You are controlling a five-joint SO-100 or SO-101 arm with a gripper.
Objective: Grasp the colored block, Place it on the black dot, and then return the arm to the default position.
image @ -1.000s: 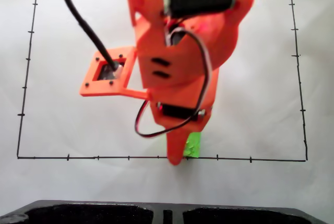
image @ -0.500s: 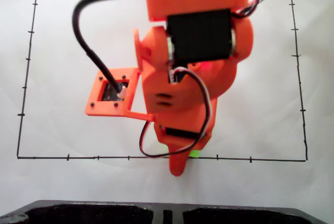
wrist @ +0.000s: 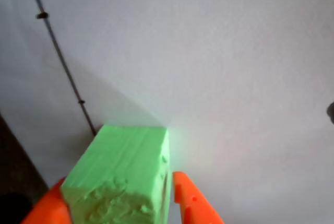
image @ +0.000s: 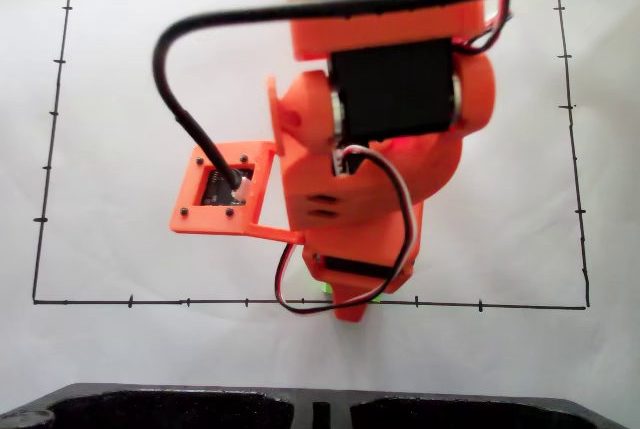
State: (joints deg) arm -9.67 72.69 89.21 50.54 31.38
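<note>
The colored block is a bright green cube with a rough near face, low in the wrist view. It sits between my two orange fingers, which are closing on its left and right sides. In the fixed view only green slivers of the block peek out beside my gripper, whose pointed tip rests at the lower border line. The orange arm covers the middle of the sheet. A dark blot cut off by the right edge of the wrist view looks like the black dot, well to the right of the block.
A thin black ticked border line frames the white paper. A black moulded edge runs along the bottom of the fixed view. The orange camera plate and a black cable stick out to the left of the arm in that view.
The arm has come down and forward over the block. The green cube, plainly seen beside the jaw a second ago, is now almost hidden beneath the gripper.
</note>
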